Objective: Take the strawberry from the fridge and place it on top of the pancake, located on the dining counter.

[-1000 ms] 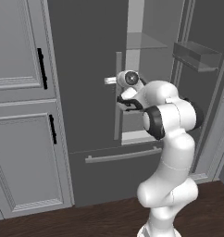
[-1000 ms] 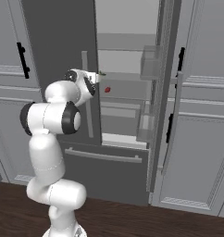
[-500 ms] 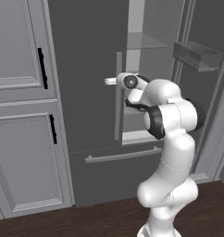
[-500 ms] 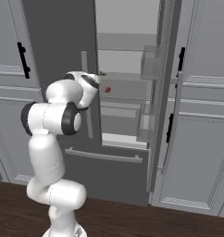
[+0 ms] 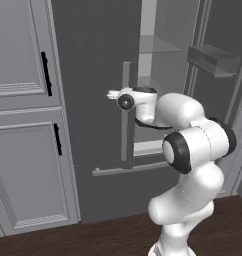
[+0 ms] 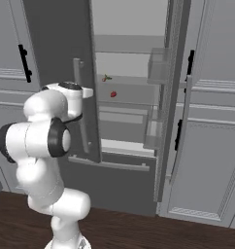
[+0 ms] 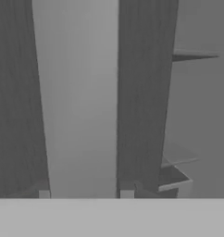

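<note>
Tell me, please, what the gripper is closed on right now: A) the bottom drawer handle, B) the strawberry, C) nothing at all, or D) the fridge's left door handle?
D: the hand view shows the gripper closed around the fridge's left door handle, while the strawberry sits inside on a shelf.

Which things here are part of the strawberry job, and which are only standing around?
Part of the job:
- strawberry, on a fridge shelf
- fridge
- left door handle
- gripper, shut on that handle

Only around:
- light-grey cabinets
- green item
- wooden floor
</note>
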